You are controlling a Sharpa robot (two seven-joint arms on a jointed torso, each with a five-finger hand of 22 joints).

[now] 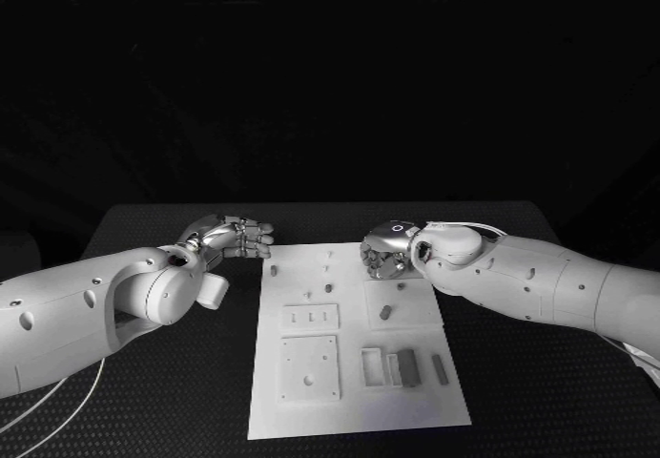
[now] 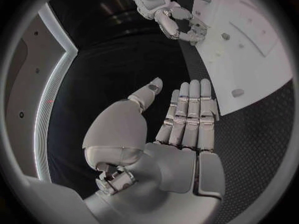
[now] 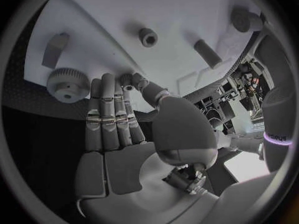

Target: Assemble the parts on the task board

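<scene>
Black table [image 1: 165, 382]; dark surroundings; perhaps a lit wall strip [image 2: 47, 119].

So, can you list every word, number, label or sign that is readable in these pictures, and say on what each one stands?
"sharpa": small pale lettering on the dark housing with the glowing ring, at the rim of the right wrist view; it is faint, so this reading is not fully certain.
Task board: no print, number or label can be seen on it or on its parts.
Both arms and the table: no text can be made out.
</scene>
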